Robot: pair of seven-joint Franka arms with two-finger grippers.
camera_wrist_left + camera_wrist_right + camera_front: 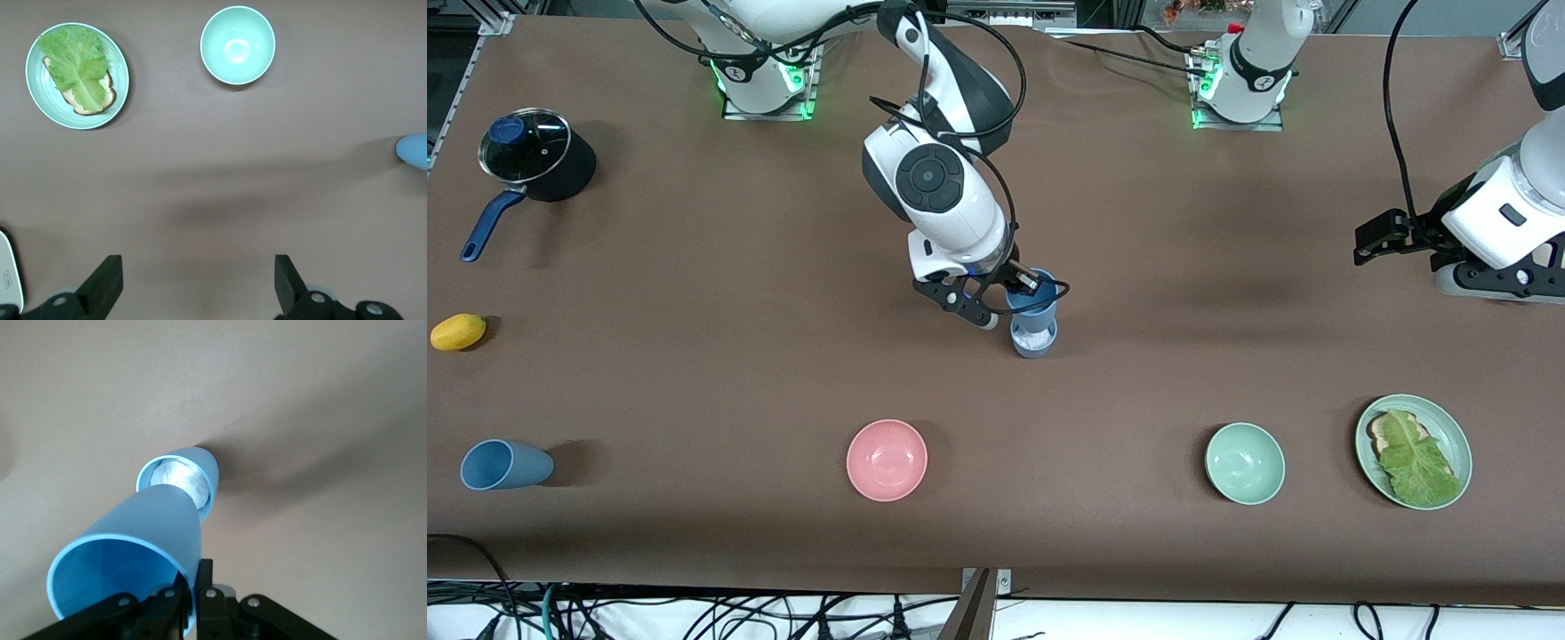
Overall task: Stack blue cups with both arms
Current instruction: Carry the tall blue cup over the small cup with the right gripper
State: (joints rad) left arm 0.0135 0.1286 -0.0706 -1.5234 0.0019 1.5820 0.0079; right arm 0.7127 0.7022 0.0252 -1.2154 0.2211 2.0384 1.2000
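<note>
The right gripper point(1005, 298) clamped a light blue plastic tumbler point(133, 553) over a greyer blue tumbler point(1034, 338); at three o'clock, the left gripper point(199, 283) waited, fingers apart.

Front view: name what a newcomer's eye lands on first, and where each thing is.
First, the right gripper at mid-table, shut on the rim of a blue cup held just over a second blue cup with something white inside. Next, the pink bowl and green bowl nearer the camera. The left gripper waits open toward its own end, beyond the lettuce plate.
</note>
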